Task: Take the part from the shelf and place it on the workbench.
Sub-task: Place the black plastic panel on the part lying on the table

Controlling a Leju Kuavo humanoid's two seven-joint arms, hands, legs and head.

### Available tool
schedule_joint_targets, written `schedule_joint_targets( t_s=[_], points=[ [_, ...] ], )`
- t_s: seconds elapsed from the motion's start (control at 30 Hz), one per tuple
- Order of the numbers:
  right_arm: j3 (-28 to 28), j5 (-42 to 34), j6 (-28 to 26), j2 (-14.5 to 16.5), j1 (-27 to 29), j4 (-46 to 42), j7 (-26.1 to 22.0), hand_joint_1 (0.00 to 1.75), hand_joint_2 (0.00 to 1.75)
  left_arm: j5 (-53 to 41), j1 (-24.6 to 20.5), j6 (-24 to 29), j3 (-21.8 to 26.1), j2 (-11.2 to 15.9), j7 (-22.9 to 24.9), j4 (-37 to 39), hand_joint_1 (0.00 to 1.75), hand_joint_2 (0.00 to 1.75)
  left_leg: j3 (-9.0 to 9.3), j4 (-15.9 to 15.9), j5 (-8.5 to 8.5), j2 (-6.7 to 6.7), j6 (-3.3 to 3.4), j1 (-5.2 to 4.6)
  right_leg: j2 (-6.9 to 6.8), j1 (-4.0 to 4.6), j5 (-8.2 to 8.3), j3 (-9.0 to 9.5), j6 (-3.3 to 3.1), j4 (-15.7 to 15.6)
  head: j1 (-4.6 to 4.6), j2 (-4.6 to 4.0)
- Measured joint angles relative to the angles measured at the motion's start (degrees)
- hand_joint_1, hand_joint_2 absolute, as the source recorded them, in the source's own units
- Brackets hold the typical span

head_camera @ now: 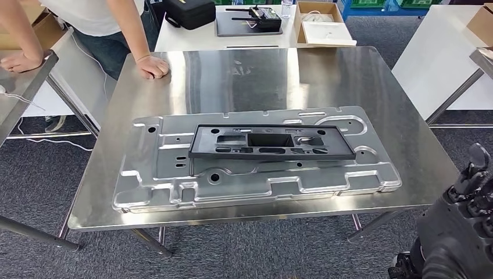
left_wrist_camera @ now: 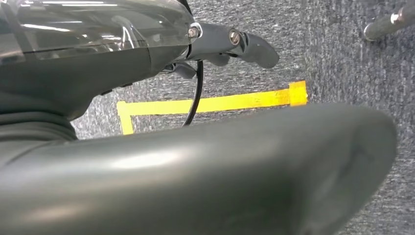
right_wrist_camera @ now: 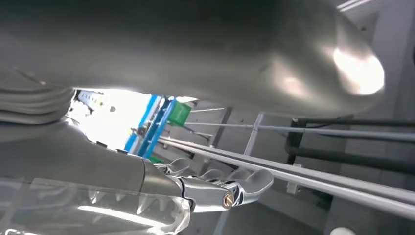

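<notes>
**Part's on the bench, both hands holding nothing**

Starting at the fingers: the right hand (head_camera: 465, 197) sits low at the bench's near right corner, dark fingers (head_camera: 478, 158) loosely apart, nothing in them. Its wrist camera shows the fingers (right_wrist_camera: 244, 188) stretched out in open air with metal rails behind. The left hand (left_wrist_camera: 230, 44) hangs over grey carpet, fingers extended and free of anything, a yellow tape line (left_wrist_camera: 210, 104) on the floor below it.

The black plastic part (head_camera: 270, 142) lies flat on top of a big stamped metal panel (head_camera: 256, 174), roughly centred on it. That panel lies on the steel workbench (head_camera: 244, 75).

A person leans at the far left corner, one hand (head_camera: 152, 65) resting on the bench top. Behind is a white table (head_camera: 192, 38) with a cardboard box (head_camera: 322, 23) and a black controller (head_camera: 261, 17).
</notes>
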Motion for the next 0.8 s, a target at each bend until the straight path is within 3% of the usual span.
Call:
schedule_joint_targets(
  t_s=[0.07,0.13,0.17,0.2,0.23,0.3,0.37,0.5,0.57,0.63,0.67,0.7,0.73,0.8],
  points=[
    [0.09,-1.25,-0.19,0.01,1.15,-0.17,-0.03,0.0,0.0,0.06,0.04,0.27,0.18,0.07,0.02,-0.09,0.0,0.0,-0.03,-0.54,0.55,0.26,0.3,0.45,0.0,-0.12,-2.93,-1.78,0.26,4.05,0.03,0.0],
    [0.17,-2.44,-0.27,0.03,2.36,-0.17,-0.03,0.0,0.0,0.11,0.2,0.47,0.57,0.26,0.06,-0.2,0.0,0.0,-0.23,-0.59,0.7,0.43,0.3,0.66,-0.01,-0.39,-6.47,-4.94,0.56,11.48,0.04,-0.01],
    [0.2,-3.07,-0.32,0.05,2.96,-0.17,-0.03,0.0,0.0,0.11,0.32,0.56,0.77,0.39,0.09,-0.25,0.0,0.0,-0.28,-0.57,0.73,0.52,0.22,0.79,-0.01,-0.58,-7.11,-5.97,0.74,14.1,0.04,-0.01],
    [0.22,-3.66,-0.37,0.07,3.51,-0.17,-0.03,0.0,0.0,0.11,0.44,0.63,0.95,0.54,0.13,-0.3,0.0,0.0,-0.3,-0.53,0.74,0.58,0.08,0.97,-0.02,-0.77,-6.69,-6.11,0.95,14.84,0.04,-0.01],
    [0.22,-4.21,-0.41,0.1,3.98,-0.17,-0.03,0.0,0.0,0.1,0.54,0.67,1.1,0.68,0.16,-0.36,0.0,0.0,-0.3,-0.46,0.71,0.61,-0.15,1.22,-0.03,-0.98,-5.27,-5.16,1.18,13.26,0.04,0.0],
    [0.21,-5.19,-0.34,0.2,4.76,-0.16,-0.03,0.0,0.0,0.1,0.69,0.77,1.36,1.04,0.23,-0.54,0.0,0.0,-0.34,-0.21,0.52,0.52,-0.97,1.65,-0.07,-1.42,-1.79,-1.01,1.75,5.69,0.05,0.0],
    [0.16,-6.0,0.1,0.33,5.46,-0.13,-0.02,0.0,0.0,0.04,0.77,0.84,1.66,1.34,0.34,-0.71,0.0,0.0,-0.53,0.04,0.46,0.36,-1.98,1.64,0.06,-1.44,-0.47,1.82,1.7,0.33,0.04,-0.01],
    [-0.72,-6.63,0.92,1.02,6.53,0.02,-0.02,0.0,0.0,-0.01,0.83,0.85,2.39,1.44,0.74,-0.84,0.0,0.0,-0.88,0.44,0.17,0.26,-3.32,1.64,0.07,-1.34,-0.6,1.38,0.05,-0.33,-0.05,0.0],
    [-2.19,-7.06,1.39,2.12,7.36,0.4,-0.04,0.0,0.0,0.08,0.88,0.85,2.84,1.34,0.94,-0.83,0.0,0.0,-2.33,4.4,-3.07,0.31,-3.48,1.68,-0.2,-1.43,-0.16,0.92,-0.91,-0.49,-0.08,-0.01],
    [-4.48,-8.08,2.3,3.59,8.43,1.38,-0.05,0.0,0.0,0.15,0.96,0.87,3.29,1.19,1.03,-0.81,0.0,0.0,-4.99,11.76,-7.48,0.34,-3.41,1.45,-0.42,-1.08,0.32,0.26,-1.66,-0.47,-0.09,-0.01],
    [-5.97,-8.72,3.05,4.42,9.05,2.18,-0.05,0.0,0.0,0.2,1.03,0.91,3.57,1.14,1.04,-0.81,0.0,0.0,-5.84,14.64,-8.68,0.34,-3.36,1.32,-0.47,-0.89,0.62,-0.15,-1.86,-0.45,-0.09,0.0],
    [-7.71,-9.47,4.09,5.34,9.62,3.2,-0.05,0.0,0.0,0.28,1.11,1.0,3.86,1.11,1.04,-0.82,0.0,0.0,-5.81,15.68,-8.78,0.34,-3.26,1.22,-0.49,-0.73,0.94,-0.56,-1.96,-0.42,-0.09,0.0],
    [-9.63,-10.07,5.37,6.27,10.07,4.36,-0.04,0.0,0.0,0.38,1.17,1.14,4.14,1.09,1.04,-0.83,0.0,0.0,-4.76,14.52,-7.84,0.34,-3.12,1.13,-0.49,-0.63,1.27,-0.94,-1.95,-0.4,-0.09,0.0],
    [-14.52,-10.57,9.42,8.62,10.41,7.09,0.24,0.0,0.0,0.54,1.19,1.45,4.77,1.04,1.07,-0.83,0.0,0.0,-0.21,6.89,-4.64,0.33,-2.81,1.04,-0.48,-0.57,1.9,-1.62,-1.65,-0.25,-0.1,0.0]
  ],
)
